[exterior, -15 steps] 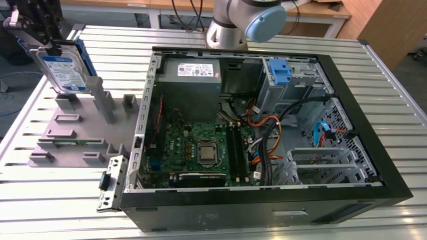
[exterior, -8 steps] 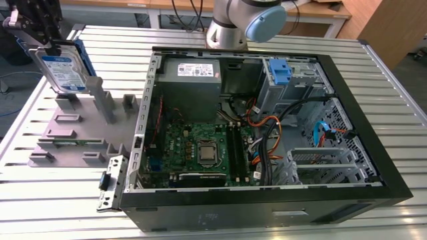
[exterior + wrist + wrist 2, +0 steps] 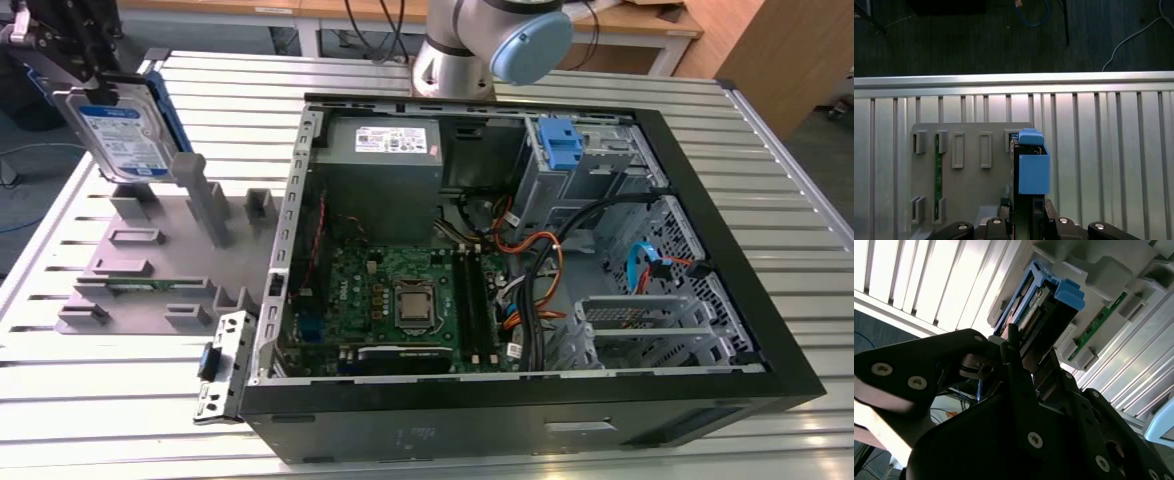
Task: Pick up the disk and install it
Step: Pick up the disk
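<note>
- Slatted silver metal table [image 3: 120,400] carries an open black computer case [image 3: 534,420] and a grey slotted plastic fixture [image 3: 160,270].
- My black gripper [image 3: 83,75] is clamped tight on the disk [image 3: 127,130], a flat silver hard drive in a blue frame.
- I see the disk held upright over the fixture, outside the case, at the exterior view's left.

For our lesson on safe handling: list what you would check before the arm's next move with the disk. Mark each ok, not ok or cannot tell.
1. Claw shut on the disk: ok.
2. Disk hanging upright: ok.
3. Disk's lower edge free of the grey holder: cannot tell.
4. Computer case open: ok.
5. Cables out of the drive cage: cannot tell.
</note>
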Action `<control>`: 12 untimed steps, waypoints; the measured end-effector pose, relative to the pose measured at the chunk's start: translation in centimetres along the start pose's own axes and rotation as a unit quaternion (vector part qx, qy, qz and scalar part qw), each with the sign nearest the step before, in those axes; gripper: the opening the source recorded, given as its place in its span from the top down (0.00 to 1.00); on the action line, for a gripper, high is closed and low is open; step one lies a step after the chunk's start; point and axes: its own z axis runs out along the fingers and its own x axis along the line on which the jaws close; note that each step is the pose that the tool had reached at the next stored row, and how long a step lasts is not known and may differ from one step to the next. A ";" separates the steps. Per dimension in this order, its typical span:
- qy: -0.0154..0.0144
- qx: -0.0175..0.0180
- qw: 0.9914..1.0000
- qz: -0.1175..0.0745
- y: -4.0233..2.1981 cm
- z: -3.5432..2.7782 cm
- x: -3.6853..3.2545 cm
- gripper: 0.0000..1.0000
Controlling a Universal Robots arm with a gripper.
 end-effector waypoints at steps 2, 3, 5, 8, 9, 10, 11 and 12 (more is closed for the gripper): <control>0.000 0.000 1.000 0.000 0.02 -0.56 -0.02 0.65; 0.000 0.000 1.000 0.000 0.03 -0.86 -0.03 0.65; 0.000 0.000 1.000 0.000 0.05 -1.51 -0.05 0.65; 0.000 0.000 1.000 0.000 0.08 -2.43 -0.09 0.65; 0.000 0.000 1.000 0.000 0.09 -2.67 -0.10 0.65; 0.000 0.000 1.000 0.000 0.10 -2.95 -0.11 0.65; 0.000 0.000 1.000 0.000 0.11 -3.24 -0.12 0.65; 0.000 0.000 1.000 0.000 0.12 -3.55 -0.13 0.65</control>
